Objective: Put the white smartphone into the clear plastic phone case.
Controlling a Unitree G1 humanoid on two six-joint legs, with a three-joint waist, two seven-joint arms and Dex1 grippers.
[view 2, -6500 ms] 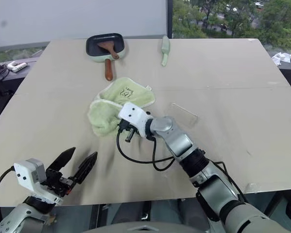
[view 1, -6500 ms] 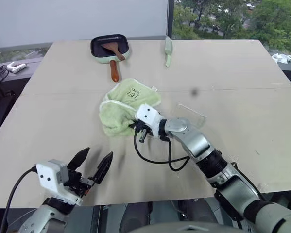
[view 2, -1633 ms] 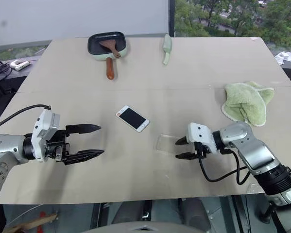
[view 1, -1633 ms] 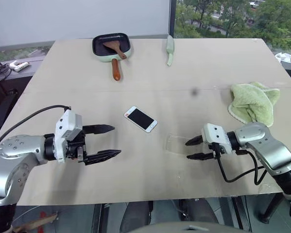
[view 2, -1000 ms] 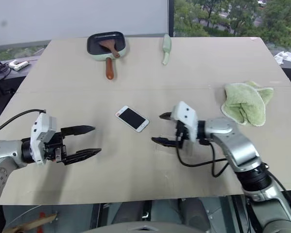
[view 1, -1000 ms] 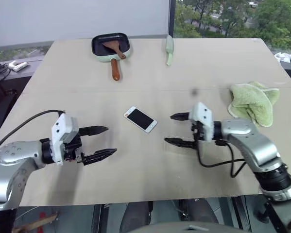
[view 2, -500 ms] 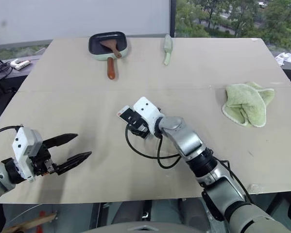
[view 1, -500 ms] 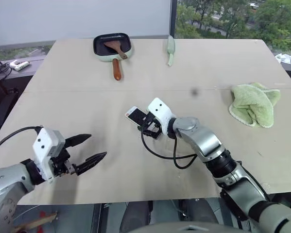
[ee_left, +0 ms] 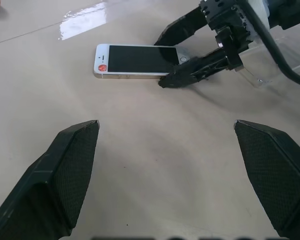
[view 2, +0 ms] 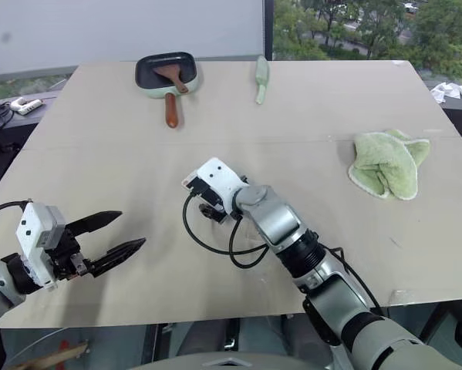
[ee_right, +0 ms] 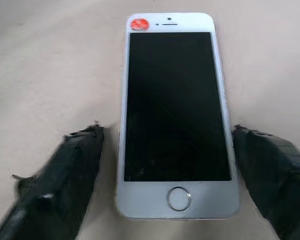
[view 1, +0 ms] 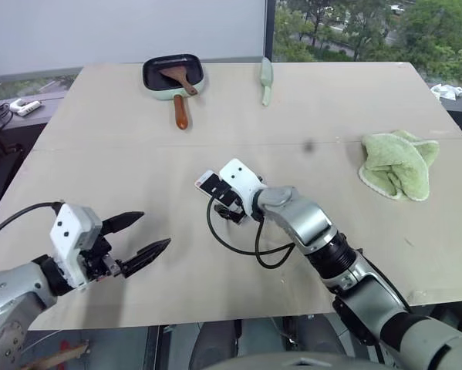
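The white smartphone (ee_right: 172,110) lies flat on the table, screen up, with a red dot at its far end. My right gripper (ee_right: 167,130) is open and straddles the phone's home-button end, one finger (ee_right: 64,175) on each long side, low to the table. The smartphone (view 1: 207,181) pokes out from under that hand near the table's centre. A glinting edge of the clear plastic phone case (ee_left: 252,77) shows just behind the right gripper; my right forearm hides the remainder. My left gripper (view 1: 155,230) hovers open and empty at the near left, pointing toward the phone.
A black pan with a wooden spatula (view 1: 174,75) and a pale green utensil (view 1: 266,77) sit at the far edge. A green terry cloth (view 1: 396,166) lies at the right. A black cable (view 1: 254,250) loops from my right wrist onto the table.
My right gripper swung left from beside the case to the phone and now straddles it, fingers open. The left gripper drew back a little. Earlier the cloth left the centre.
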